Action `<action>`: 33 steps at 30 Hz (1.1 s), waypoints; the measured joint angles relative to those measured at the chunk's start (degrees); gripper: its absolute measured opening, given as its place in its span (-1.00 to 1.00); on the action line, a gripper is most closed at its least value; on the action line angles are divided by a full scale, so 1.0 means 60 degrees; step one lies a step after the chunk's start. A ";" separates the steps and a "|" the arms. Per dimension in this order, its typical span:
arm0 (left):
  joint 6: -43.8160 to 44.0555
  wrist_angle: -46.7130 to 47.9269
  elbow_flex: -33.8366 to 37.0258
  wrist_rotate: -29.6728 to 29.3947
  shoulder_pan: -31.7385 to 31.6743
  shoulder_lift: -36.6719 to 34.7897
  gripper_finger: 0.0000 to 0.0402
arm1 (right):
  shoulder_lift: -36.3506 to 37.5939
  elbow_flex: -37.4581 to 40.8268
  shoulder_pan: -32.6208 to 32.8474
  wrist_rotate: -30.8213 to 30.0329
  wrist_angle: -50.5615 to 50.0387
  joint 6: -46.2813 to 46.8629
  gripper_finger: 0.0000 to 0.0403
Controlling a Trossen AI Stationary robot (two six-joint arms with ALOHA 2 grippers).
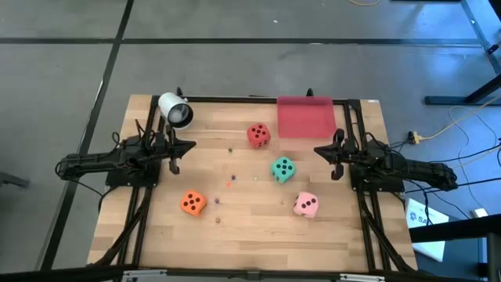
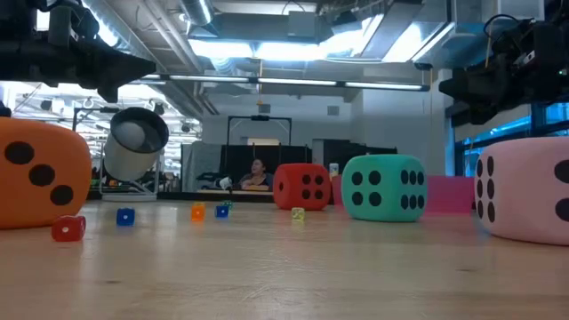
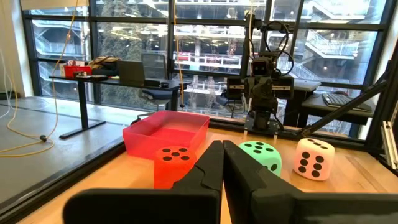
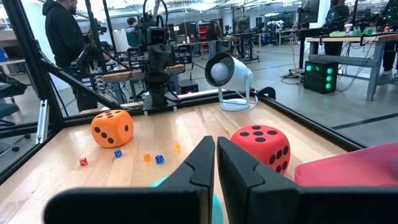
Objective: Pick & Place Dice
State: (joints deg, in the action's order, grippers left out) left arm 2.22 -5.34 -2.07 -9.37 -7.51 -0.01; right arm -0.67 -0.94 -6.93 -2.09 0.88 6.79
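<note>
Four dice rest on the wooden table: red toward the far side, green in the middle, orange near left, pink near right. My left gripper hovers shut at the table's left side, above the surface, pointing level toward the right. My right gripper hovers shut at the right side, pointing left. The left wrist view shows the shut fingers with the red die, green die and pink die beyond them. The right wrist view shows shut fingers, the red die and orange die.
A flat red tray sits at the far right of the table. A white cylinder lamp stands at the far left corner. Several tiny coloured dice lie scattered mid-table. A person stands beyond the table's left side.
</note>
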 joint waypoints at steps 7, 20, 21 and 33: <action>-0.0001 0.0000 0.0000 -0.0002 0.0002 0.0000 -0.97 | -0.0002 0.0002 0.0000 0.0000 -0.0002 0.0000 -0.89; 0.0002 0.0000 0.0000 -0.0003 0.0004 0.0000 -0.98 | -0.0001 0.0002 0.0001 -0.0003 -0.0002 0.0000 -0.89; 0.0003 0.0000 0.0000 -0.0004 0.0000 0.0000 -0.98 | -0.0002 0.0000 0.0000 -0.0003 0.0000 0.0000 -0.89; -0.0001 0.0000 0.0000 -0.0004 0.0003 0.0000 -0.98 | -0.0004 0.0002 0.0002 -0.0003 0.0000 0.1357 -0.89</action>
State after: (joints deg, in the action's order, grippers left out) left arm 2.22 -5.34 -2.07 -9.39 -7.49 -0.01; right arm -0.69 -0.93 -6.92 -2.11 0.89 14.93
